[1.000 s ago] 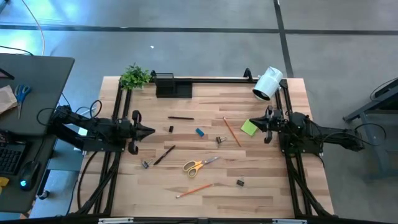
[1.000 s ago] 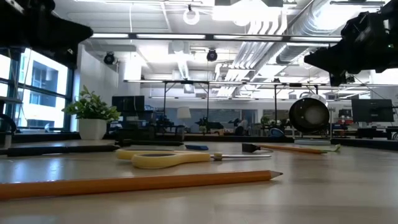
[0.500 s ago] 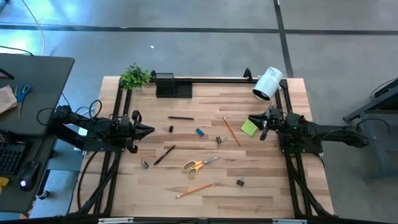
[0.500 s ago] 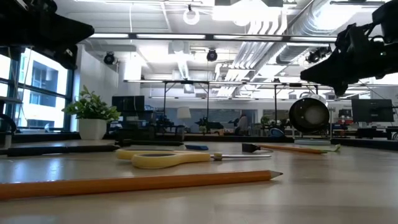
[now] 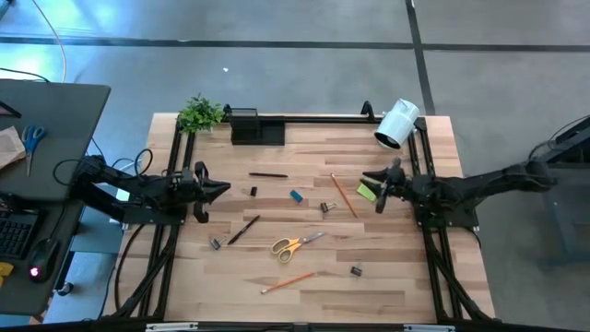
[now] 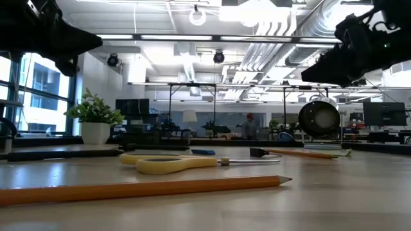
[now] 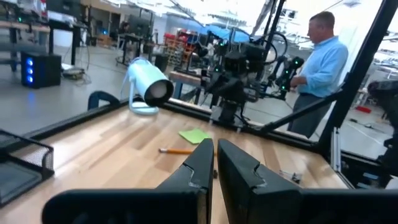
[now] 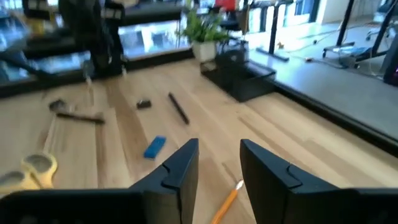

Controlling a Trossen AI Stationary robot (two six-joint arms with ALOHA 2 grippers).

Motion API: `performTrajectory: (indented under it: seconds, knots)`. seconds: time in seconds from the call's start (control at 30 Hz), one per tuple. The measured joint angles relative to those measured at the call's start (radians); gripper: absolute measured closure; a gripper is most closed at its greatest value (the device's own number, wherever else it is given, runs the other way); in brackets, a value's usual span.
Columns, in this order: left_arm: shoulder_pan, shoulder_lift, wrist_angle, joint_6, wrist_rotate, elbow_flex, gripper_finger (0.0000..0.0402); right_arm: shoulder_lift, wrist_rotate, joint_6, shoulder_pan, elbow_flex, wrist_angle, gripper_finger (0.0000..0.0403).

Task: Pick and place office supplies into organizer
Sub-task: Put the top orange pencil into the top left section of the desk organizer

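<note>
Currently my right gripper (image 5: 376,187) hovers over the lime-green sticky-note pad (image 5: 368,191), fingers parted, holding nothing. My left gripper (image 5: 219,191) waits well left of the pad, fingers together. The organizer (image 5: 255,127) sits far beyond the pad, beside the plant (image 5: 200,114).

Bare wood lies between the left gripper (image 5: 224,191) and the pen (image 5: 267,174) at its two to three o'clock; the pad (image 5: 369,190) sits under the right gripper (image 5: 367,186), whose fingers stand apart, with a pencil (image 5: 344,195) just beside at nine o'clock; the organizer (image 5: 255,126) at the table's twelve o'clock edge is flanked by a plant (image 5: 199,113); the white cylinder (image 5: 396,124) crowds the two o'clock corner; scissors (image 5: 297,244) lie mid-table toward six.
</note>
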Motion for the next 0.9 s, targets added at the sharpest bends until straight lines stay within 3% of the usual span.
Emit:
performTrajectory:
  seconds: [0.2,0.4,0.63,0.8,0.9]
  knots:
    - [0.000,0.004,0.047,0.024,0.000,0.000,0.0389,0.237,0.212,0.079,0.076,0.074,0.002,0.0288]
    - [0.000,0.064,0.126,0.023,-0.030,0.000,0.0389,0.445,0.252,0.295,0.111,0.077,0.029,0.0274]
    - [0.000,0.287,0.277,-0.026,-0.033,0.000,0.0389,0.750,0.325,0.458,0.216,0.150,0.124,0.0233]
    - [0.000,0.455,0.361,-0.090,-0.025,0.000,0.0389,0.966,0.422,0.573,0.279,0.254,0.040,0.0227]
    - [0.000,0.544,0.413,-0.130,-0.002,0.000,0.0389,1.044,0.546,0.630,0.318,0.289,-0.022,0.0229]
